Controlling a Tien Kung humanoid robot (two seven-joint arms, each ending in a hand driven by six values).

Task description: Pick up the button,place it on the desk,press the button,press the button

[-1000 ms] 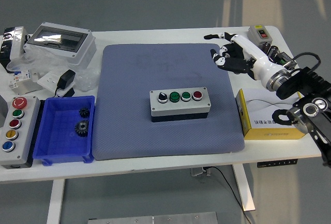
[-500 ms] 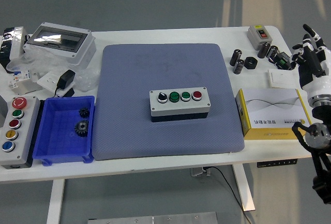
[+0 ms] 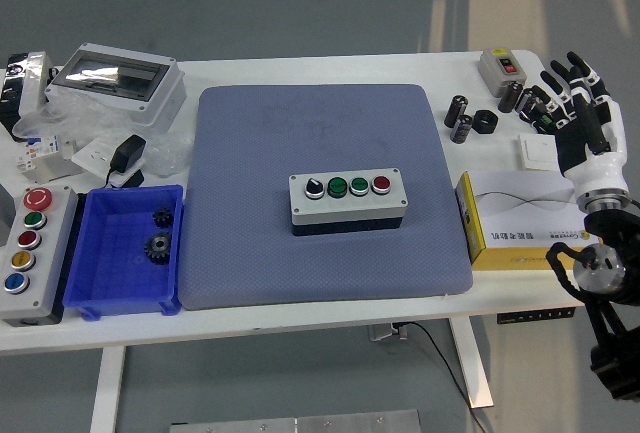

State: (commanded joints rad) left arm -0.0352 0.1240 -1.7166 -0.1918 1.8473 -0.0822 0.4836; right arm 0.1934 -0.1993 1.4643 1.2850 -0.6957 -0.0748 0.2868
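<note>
while the grey four-button control box (image 3: 347,203) sits flat in the middle of the blue padded mat (image 3: 250,143), the right hand (image 3: 580,118) is raised at the table's right edge, well apart from it, fingers spread and holding nothing. judging by this, the placing looks done; whether either press has happened cannot be told, so the presses probably remain.

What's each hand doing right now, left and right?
Left hand: not in view.
Right hand: open, fingers spread, holding nothing, at the table's right edge.
</note>
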